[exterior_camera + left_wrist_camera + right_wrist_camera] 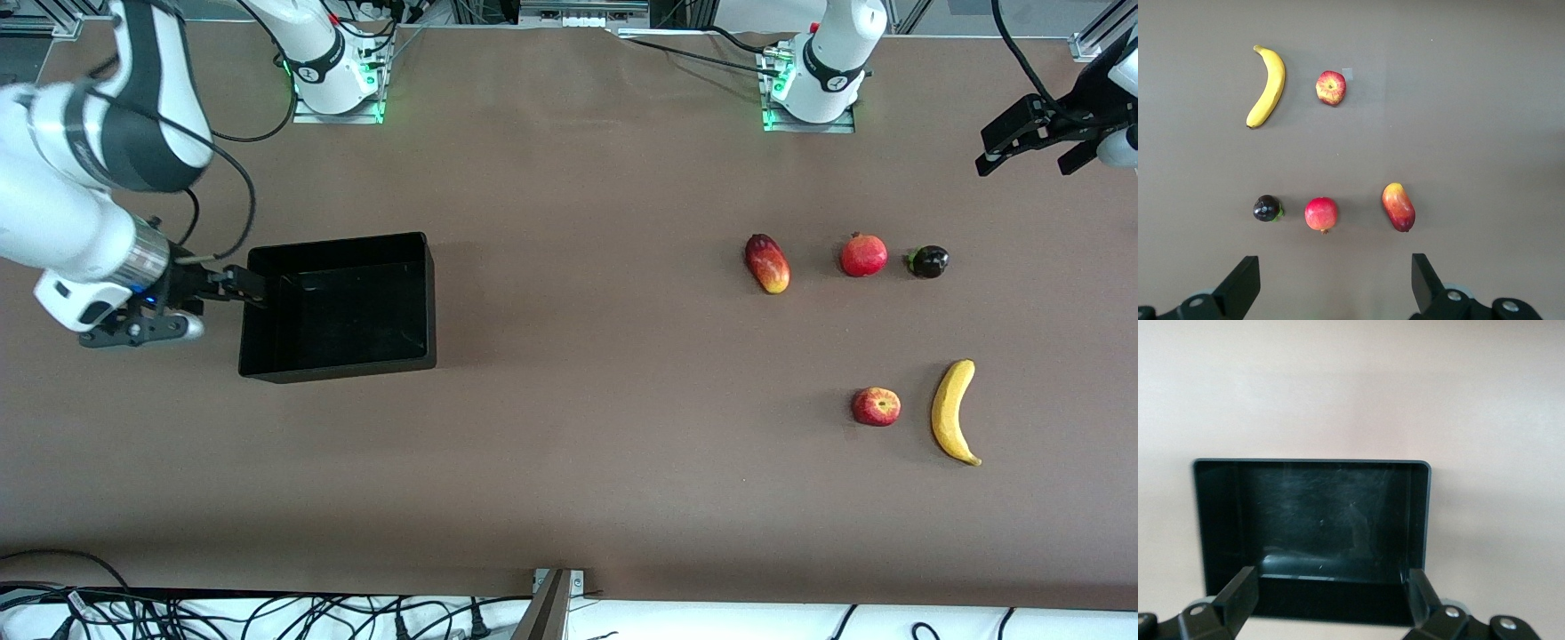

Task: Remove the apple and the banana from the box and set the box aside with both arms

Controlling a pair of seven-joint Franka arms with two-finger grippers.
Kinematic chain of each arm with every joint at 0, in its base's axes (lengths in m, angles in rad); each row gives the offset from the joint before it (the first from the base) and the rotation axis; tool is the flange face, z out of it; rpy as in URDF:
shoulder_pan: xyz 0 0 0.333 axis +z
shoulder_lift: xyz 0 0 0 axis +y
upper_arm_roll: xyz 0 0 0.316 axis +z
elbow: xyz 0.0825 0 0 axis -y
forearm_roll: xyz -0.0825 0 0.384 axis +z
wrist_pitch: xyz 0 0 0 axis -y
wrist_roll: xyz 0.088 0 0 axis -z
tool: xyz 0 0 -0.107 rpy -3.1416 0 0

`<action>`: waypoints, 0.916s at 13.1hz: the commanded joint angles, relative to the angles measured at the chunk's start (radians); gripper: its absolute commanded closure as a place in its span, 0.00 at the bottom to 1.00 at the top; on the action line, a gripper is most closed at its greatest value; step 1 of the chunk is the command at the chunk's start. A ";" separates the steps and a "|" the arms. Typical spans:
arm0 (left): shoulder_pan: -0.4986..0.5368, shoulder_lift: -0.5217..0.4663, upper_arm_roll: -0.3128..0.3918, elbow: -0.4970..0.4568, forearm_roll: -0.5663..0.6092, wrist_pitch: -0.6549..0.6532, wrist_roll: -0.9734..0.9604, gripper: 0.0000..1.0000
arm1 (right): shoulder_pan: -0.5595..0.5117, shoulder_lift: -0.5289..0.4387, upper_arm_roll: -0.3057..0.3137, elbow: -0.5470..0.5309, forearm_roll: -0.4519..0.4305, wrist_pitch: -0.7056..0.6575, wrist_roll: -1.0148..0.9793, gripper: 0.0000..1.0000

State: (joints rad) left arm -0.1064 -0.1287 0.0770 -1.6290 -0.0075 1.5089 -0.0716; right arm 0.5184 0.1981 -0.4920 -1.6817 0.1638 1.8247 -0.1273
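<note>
The black box (342, 311) sits toward the right arm's end of the table; it also shows in the right wrist view (1325, 513). My right gripper (249, 286) is open and moving, up in the air, holding nothing. The red apple (876, 406) and the yellow banana (953, 411) lie side by side toward the left arm's end, and show in the left wrist view as apple (1331, 88) and banana (1267, 87). My left gripper (996, 147) is open and empty, up in the air over the table's edge at that end.
A mango (767, 263), a pomegranate (863, 254) and a small dark purple fruit (927, 261) lie in a row farther from the front camera than the apple and banana. The arm bases stand along the table's edge farthest from the front camera.
</note>
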 commanded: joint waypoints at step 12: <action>-0.007 -0.011 0.015 -0.002 -0.005 -0.013 0.001 0.00 | -0.402 -0.247 0.410 0.008 -0.130 -0.254 0.028 0.00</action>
State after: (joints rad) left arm -0.1065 -0.1287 0.0833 -1.6290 -0.0075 1.5082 -0.0716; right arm 0.2096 -0.0224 -0.1712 -1.6579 0.0477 1.5824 -0.1111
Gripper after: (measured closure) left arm 0.000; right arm 0.000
